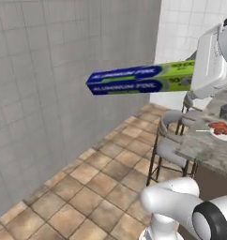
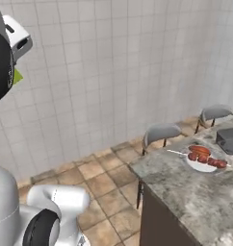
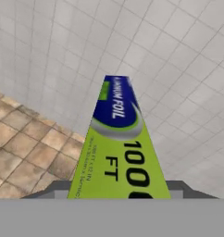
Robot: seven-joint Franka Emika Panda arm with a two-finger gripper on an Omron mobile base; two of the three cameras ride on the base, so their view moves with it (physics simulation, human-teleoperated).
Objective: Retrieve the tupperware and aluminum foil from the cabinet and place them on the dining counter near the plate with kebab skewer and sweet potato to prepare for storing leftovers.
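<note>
Foil: we see the foil [image 1: 141,79] level in mid-air, well above the floor [image 1: 87,187], its green end at the end effector [image 1: 196,77] and its blue end pointing away toward the tiled wall [image 1: 64,93].
End effector: closed on the foil's green end; we cannot see the fingertips themselves.
Hand view: the foil [image 3: 118,143] runs straight out from the hand, lettering legible.
Left base view: the foil's full length shows from the side.
Right base view: we see the desk [image 2: 186,192] with the plate [image 2: 201,164], skewer [image 2: 207,160] and potato [image 2: 199,150], stools beside it; the foil is well apart from them.
</note>
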